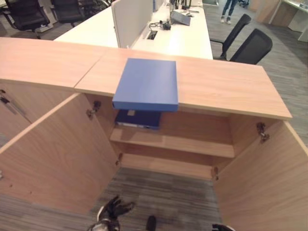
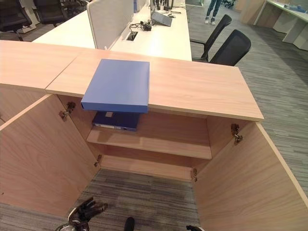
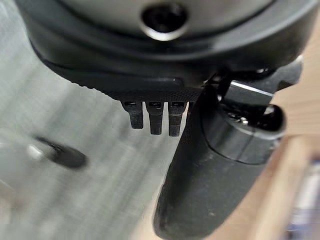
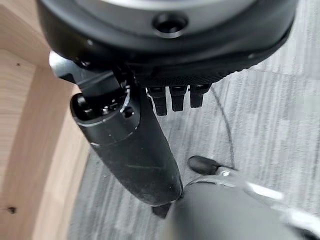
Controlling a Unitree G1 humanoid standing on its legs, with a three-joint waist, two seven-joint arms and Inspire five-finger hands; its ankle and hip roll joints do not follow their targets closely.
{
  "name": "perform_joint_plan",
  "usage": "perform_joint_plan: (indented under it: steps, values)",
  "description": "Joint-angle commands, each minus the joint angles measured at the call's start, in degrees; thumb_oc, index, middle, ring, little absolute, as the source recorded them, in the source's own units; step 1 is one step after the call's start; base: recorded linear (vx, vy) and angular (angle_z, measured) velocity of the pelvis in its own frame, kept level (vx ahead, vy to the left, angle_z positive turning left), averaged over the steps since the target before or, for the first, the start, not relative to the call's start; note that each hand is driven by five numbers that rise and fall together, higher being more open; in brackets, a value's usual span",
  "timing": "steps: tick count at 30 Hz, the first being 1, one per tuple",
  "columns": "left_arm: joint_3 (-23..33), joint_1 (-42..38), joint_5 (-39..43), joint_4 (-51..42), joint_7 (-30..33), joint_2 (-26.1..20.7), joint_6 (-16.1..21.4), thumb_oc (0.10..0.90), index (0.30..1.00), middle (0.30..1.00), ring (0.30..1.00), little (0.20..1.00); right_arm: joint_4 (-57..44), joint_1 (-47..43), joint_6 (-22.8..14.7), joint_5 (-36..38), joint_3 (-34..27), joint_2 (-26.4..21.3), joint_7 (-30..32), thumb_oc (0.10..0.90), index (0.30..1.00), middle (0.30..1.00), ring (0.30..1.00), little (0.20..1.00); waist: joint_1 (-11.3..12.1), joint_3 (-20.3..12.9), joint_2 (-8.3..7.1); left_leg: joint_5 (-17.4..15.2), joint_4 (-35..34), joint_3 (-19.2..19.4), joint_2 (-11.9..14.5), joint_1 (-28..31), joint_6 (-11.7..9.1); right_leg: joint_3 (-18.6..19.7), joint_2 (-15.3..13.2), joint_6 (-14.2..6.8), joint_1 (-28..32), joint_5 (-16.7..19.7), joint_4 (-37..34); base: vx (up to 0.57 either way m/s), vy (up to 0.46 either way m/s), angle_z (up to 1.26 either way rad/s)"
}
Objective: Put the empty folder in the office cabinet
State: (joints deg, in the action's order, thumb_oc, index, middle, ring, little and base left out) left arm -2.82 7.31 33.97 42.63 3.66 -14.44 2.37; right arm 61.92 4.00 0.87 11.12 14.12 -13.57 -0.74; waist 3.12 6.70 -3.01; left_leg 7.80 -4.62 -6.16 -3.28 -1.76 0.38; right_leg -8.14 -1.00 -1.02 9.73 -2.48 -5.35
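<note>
A blue folder [image 1: 147,84] lies flat on the wooden cabinet's top [image 1: 226,86], its near edge hanging a little over the front. Below it the cabinet stands with both doors swung wide. A darker blue folder [image 1: 138,118] lies on the upper shelf [image 1: 183,143] at the left. My left hand [image 1: 113,211] hangs low over the carpet in front of the cabinet, fingers relaxed and holding nothing. In the left wrist view its thumb [image 3: 210,175] is straight. My right hand [image 4: 130,150] is also low, by the right door, open and empty.
The left door [image 1: 53,154] and the right door [image 1: 269,183] stick out toward me on either side. Behind the cabinet are a white desk [image 1: 183,38] with a divider, black chairs [image 1: 250,45], and a person's legs [image 1: 228,9] far back.
</note>
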Motion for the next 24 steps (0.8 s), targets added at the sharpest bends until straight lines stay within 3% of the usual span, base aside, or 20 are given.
perform_joint_plan:
  steps: [1,4,9,10,11,12,13,14,17,19,24]
  values:
    - [1.57,-0.37,-0.24,-8.3,2.13,-1.15,3.75,0.8,0.9,0.9,0.9,0.9,-3.52,-0.73,-0.45,-1.57,-0.42,-2.52,0.1,0.8,0.9,0.9,0.9,0.9,-0.11,-1.02,1.92,-5.3,-0.38,0.13,0.49,0.99,-0.68,-1.42,-0.65,-3.74,-2.35,0.57,0.35,0.01,0.024,-0.11]
    - [7.75,5.51,-4.37,-25.32,5.99,-3.02,5.17,0.8,0.9,0.9,0.9,0.9,-5.85,1.2,0.01,-2.07,-2.13,-2.42,0.54,0.8,0.9,0.9,0.9,0.9,0.14,-0.99,2.04,-5.85,-0.38,0.13,0.27,1.2,-0.48,-1.44,-0.92,-4.08,-2.31,0.52,0.35,0.02,0.023,-0.08]
    - [15.53,7.05,-15.17,-38.84,13.63,-4.29,7.25,0.8,0.9,0.9,0.9,0.9,-6.12,2.33,-0.16,-1.51,-2.94,-0.95,1.44,0.8,0.9,0.9,0.9,0.9,0.69,-1.0,1.67,-6.45,-0.38,-0.17,0.02,1.68,-0.45,-1.66,-1.19,-4.21,-1.83,0.18,0.35,0.02,0.001,0.02]
    - [19.77,6.09,-23.53,-42.59,20.04,-5.94,8.36,0.8,0.9,0.9,0.9,0.9,-5.33,2.66,-0.61,-0.9,-2.84,-0.24,1.98,0.8,0.9,0.9,0.9,0.9,1.12,-1.1,1.48,-6.72,-0.38,-0.24,-0.02,1.96,-0.54,-1.66,-1.26,-4.22,-1.63,0.06,0.35,0.0,0.0,0.0]
    - [19.81,6.11,-23.75,-42.76,20.2,-5.89,8.23,0.8,0.9,0.9,0.9,0.9,-5.27,2.58,-0.65,-0.88,-2.78,-0.17,2.0,0.8,0.9,0.9,0.9,0.9,1.08,-1.07,1.41,-6.73,-0.38,-0.24,-0.03,1.97,-0.54,-1.65,-1.27,-4.22,-1.63,0.04,0.35,0.03,-0.009,0.0]
    - [23.44,4.36,-34.58,-46.32,27.57,-8.24,7.59,0.8,0.9,0.9,0.9,0.9,-3.6,2.52,-1.21,-0.9,-1.83,0.57,3.01,0.8,0.9,0.9,0.9,0.9,1.39,-1.15,1.19,-6.96,-0.38,-0.3,-0.04,2.29,-0.68,-1.83,-1.3,-4.29,-1.45,-0.07,0.35,0.0,0.0,0.0]
    - [24.6,3.3,-38.92,-47.13,30.57,-9.66,7.0,0.8,0.9,0.9,0.9,0.9,-2.71,2.45,-1.44,-1.06,-1.24,0.7,3.32,0.8,0.9,0.9,0.9,0.9,1.49,-1.34,1.28,-7.03,-0.38,-0.29,-0.02,2.38,-0.74,-1.89,-1.33,-4.34,-1.39,-0.08,0.35,0.0,0.0,0.0]
    - [24.58,3.22,-39.28,-47.22,30.81,-9.63,6.83,0.8,0.9,0.9,0.9,0.9,-2.56,2.3,-1.54,-1.05,-1.18,0.85,3.37,0.8,0.9,0.9,0.9,0.9,1.46,-1.28,1.16,-7.05,-0.38,-0.29,-0.02,2.4,-0.75,-1.89,-1.34,-4.34,-1.38,-0.11,0.35,0.0,0.0,0.0]
    - [25.9,-1.88,-50.18,-50.26,36.74,-15.3,4.07,0.8,0.9,0.9,0.9,0.9,1.1,1.04,-2.14,-1.49,1.2,1.25,4.09,0.8,0.9,0.9,0.9,0.9,1.6,-1.79,1.45,-7.28,-0.38,-0.39,-0.09,2.97,-0.87,-1.99,-1.45,-4.49,-0.87,-0.14,0.35,0.01,0.004,0.0]
    - [25.28,-5.18,-57.07,-54.71,36.83,-18.69,2.83,0.8,0.9,0.9,0.9,0.9,5.42,-0.14,-1.98,-1.51,1.85,2.23,4.05,0.8,0.9,0.9,0.9,0.9,1.59,-2.01,1.91,-7.56,-0.38,-0.55,-0.21,3.53,-0.97,-2.14,-1.61,-4.58,-0.53,-0.07,0.35,0.04,0.026,0.05]
    - [21.94,-7.41,-63.07,-58.84,34.48,-21.7,3.5,0.8,0.9,0.9,0.9,0.9,8.33,-1.06,-2.06,-1.76,1.75,2.41,3.62,0.8,0.9,0.9,0.9,0.9,1.29,-2.29,2.37,-7.85,-0.38,-0.53,-0.34,4.08,-0.99,-2.38,-1.66,-4.76,-0.23,0.06,0.35,0.0,0.006,0.0]
